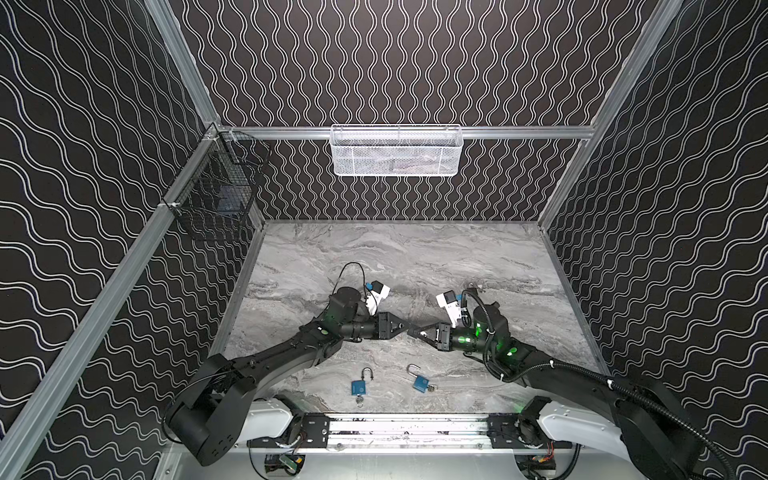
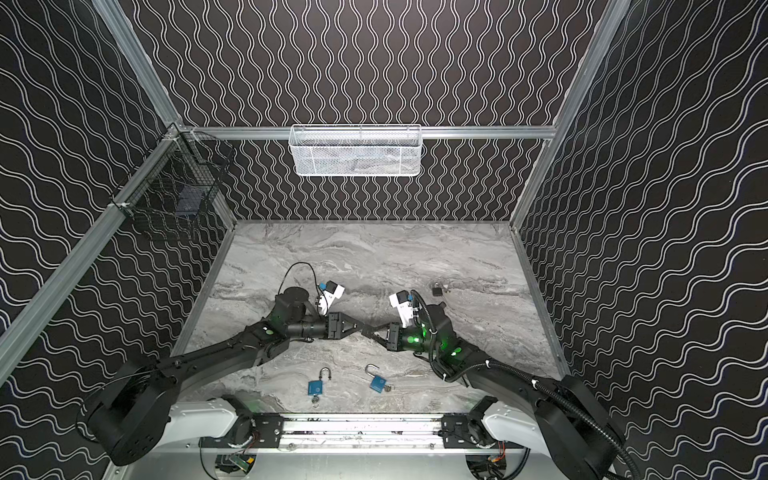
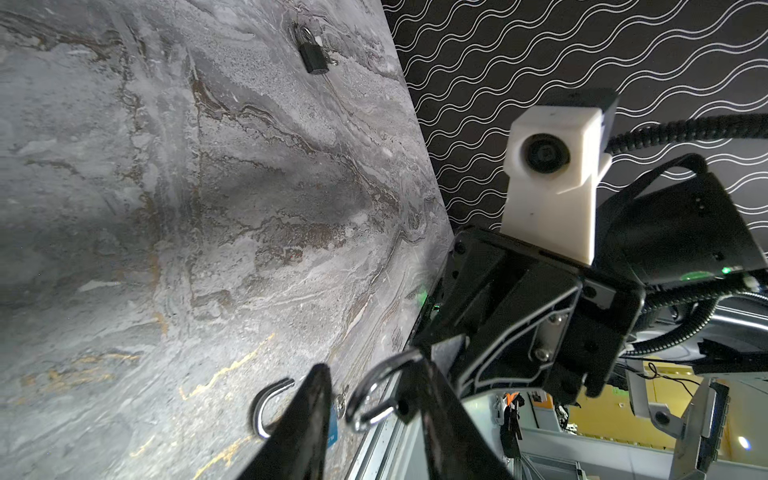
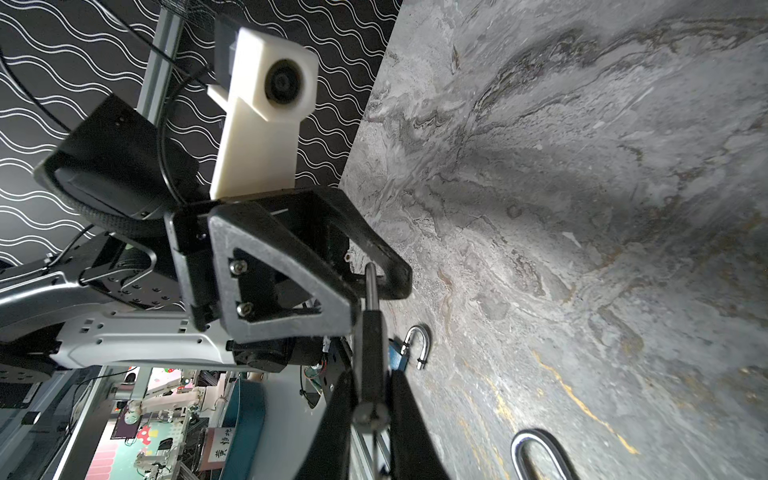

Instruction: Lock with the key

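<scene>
Right pincer (image 4: 371, 386) pinches the black padlock (image 4: 370, 336); left pincer (image 4: 380, 297), part spread, straddles its shackle (image 4: 370, 286). Rigid, slick metal, likely: grip flat faces.

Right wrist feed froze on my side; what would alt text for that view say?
The right gripper pinches a dark padlock edge-on, its steel shackle reaching between the left gripper's fingers. Beyond them, a blue padlock with its shackle open lies on the grey marble table.
</scene>
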### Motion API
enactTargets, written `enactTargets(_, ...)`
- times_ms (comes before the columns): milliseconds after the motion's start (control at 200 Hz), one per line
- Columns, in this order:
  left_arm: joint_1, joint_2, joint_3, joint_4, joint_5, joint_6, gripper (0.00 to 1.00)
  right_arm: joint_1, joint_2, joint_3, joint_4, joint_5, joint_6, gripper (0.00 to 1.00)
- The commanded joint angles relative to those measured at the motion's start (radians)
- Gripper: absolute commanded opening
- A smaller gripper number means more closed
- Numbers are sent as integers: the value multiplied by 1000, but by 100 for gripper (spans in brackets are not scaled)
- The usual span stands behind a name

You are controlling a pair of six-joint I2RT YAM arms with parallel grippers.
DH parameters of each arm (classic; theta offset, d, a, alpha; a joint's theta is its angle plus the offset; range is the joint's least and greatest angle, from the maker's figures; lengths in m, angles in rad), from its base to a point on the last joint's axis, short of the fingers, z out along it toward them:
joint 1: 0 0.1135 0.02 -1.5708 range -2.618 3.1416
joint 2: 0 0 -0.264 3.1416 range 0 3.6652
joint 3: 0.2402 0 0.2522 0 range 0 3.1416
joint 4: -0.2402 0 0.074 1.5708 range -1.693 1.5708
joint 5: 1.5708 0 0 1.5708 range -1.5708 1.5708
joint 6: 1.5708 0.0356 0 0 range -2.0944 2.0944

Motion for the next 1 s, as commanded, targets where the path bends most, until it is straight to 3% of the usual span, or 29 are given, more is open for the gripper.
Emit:
enactTargets(0, 1, 4, 7, 14, -15, 23, 38, 1, 2, 2, 45, -14, 8, 0)
enactTargets(646, 13, -11, 0, 7, -17, 25, 31, 1, -4, 0, 43, -20, 7, 0)
enactTargets(996, 13, 6, 3, 11, -13, 26, 22, 0, 5, 8, 43, -31, 5, 0)
